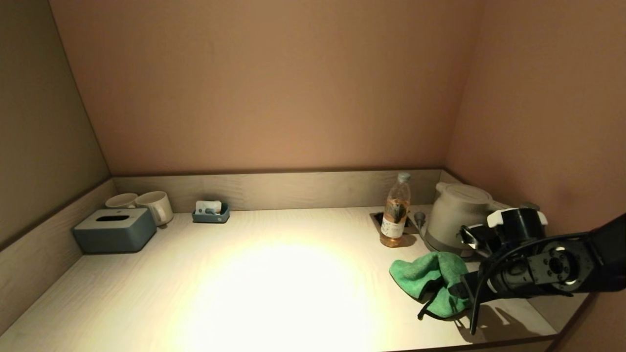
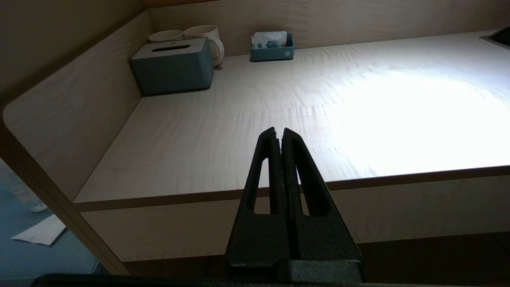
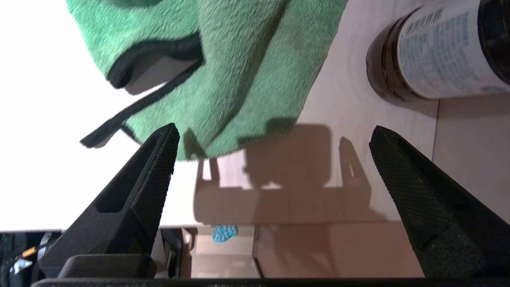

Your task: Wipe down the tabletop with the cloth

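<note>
Right tool gaping wide, empty, over crumpled green black-edged cloth; left tool closed.

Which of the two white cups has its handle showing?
The cup nearer the middle, just behind the tissue box: its handle sticks out in front. The corner cup shows only its rim.

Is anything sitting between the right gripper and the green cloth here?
Nothing visible does. The right gripper is open just short of the green cloth, with only bare tabletop between them. The bottle and kettle stand beyond the cloth, off that path. The left gripper is parked at the table's front edge.
</note>
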Motion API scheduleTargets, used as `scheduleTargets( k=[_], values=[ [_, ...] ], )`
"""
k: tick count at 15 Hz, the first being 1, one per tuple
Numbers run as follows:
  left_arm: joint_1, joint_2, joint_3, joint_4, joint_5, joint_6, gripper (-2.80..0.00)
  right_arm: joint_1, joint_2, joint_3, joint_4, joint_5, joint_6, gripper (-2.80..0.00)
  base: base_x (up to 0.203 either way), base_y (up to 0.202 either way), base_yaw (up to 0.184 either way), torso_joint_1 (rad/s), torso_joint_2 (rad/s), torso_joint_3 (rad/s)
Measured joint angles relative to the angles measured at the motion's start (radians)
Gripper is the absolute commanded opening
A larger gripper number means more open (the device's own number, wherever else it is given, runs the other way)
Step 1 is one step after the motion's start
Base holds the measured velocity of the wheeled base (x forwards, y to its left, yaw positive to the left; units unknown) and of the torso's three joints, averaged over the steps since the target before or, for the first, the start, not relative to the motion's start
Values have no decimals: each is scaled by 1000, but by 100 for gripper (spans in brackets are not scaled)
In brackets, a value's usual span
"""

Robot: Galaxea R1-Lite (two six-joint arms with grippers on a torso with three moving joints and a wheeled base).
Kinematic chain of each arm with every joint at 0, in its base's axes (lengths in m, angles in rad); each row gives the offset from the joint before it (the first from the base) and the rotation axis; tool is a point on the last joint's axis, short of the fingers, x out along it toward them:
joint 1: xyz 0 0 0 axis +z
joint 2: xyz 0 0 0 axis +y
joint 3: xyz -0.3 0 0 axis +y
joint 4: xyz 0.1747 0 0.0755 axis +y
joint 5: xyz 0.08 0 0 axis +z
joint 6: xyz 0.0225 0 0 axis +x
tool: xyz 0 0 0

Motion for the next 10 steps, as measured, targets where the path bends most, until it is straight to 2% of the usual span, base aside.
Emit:
scheduleTargets(
  k=[4,5,10],
  values=[
    [0,0,0,0,0,0,-280,2,-140,21,52,38,0,0,0,0,0,0,0,0],
    [0,0,0,0,0,0,-280,2,-201,22,52,58,2,-280,0,0,0,0,0,0],
    [0,0,0,0,0,0,-280,3,-494,19,36,166,13,-280,0,0,0,0,0,0]
  ],
)
